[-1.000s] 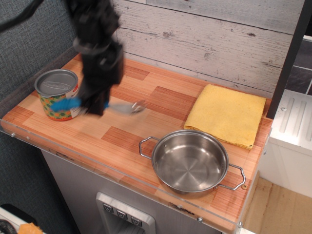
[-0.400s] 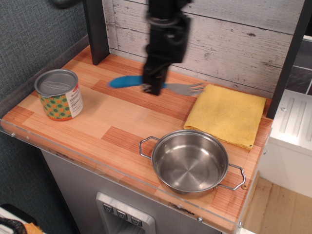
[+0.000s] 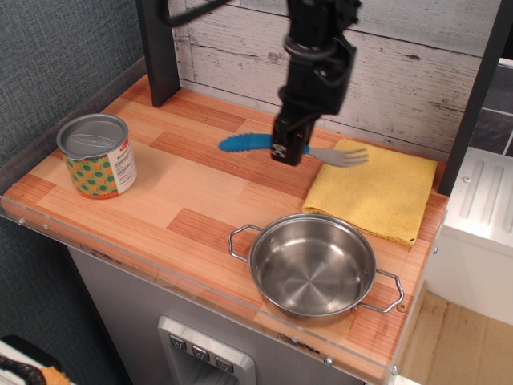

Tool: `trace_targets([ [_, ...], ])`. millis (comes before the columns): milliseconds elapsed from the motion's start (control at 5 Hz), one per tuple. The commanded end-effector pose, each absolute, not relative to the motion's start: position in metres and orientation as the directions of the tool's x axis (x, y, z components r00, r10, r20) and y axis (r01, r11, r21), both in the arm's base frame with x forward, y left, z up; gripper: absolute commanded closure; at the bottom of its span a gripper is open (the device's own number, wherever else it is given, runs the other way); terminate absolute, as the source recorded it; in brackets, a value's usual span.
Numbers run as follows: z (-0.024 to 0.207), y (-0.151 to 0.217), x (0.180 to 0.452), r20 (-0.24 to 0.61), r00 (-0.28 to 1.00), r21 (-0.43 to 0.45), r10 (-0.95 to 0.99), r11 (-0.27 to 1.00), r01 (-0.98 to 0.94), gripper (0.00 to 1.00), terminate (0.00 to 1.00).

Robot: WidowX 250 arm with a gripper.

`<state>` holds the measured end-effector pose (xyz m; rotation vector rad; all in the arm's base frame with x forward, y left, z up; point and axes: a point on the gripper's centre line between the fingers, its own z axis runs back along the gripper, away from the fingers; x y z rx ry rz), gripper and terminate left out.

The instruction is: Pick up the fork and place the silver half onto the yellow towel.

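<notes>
My gripper (image 3: 288, 151) is shut on the fork at the middle of its length and holds it level just above the counter. The fork's blue ribbed handle (image 3: 247, 144) sticks out to the left. Its silver half (image 3: 345, 156) points right, with the tines over the left edge of the yellow towel (image 3: 375, 189). The towel lies folded at the back right of the wooden counter (image 3: 192, 188). I cannot tell whether the tines touch the cloth.
A steel pot (image 3: 313, 266) with two handles stands at the front right, just in front of the towel. A patterned tin can (image 3: 97, 155) stands at the left. A dark post (image 3: 157, 48) rises at the back left; a plank wall runs along the back.
My gripper has carried the fork from beside the can at the left, across the counter to the right, until the tines reach over the towel's left edge.
</notes>
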<state>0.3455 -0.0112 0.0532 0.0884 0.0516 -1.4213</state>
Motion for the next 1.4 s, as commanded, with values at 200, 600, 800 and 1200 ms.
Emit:
trace_targets([
  [200, 0.044, -0.028, 0.369, -0.1, 0.118, 0.067, -0.988, 0.112, 0.992, 1.0, 0.0],
  [600, 0.03, -0.021, 0.366, -0.147, 0.145, 0.074, -0.978, 0.135, 0.988, 1.0, 0.0],
  [800, 0.03, -0.02, 0.366, -0.143, 0.163, 0.086, -0.976, 0.152, 0.985, 0.0, 0.0],
  [1200, 0.044, -0.015, 0.363, -0.165, 0.164, 0.125, -0.973, 0.144, 0.982, 0.0, 0.0],
])
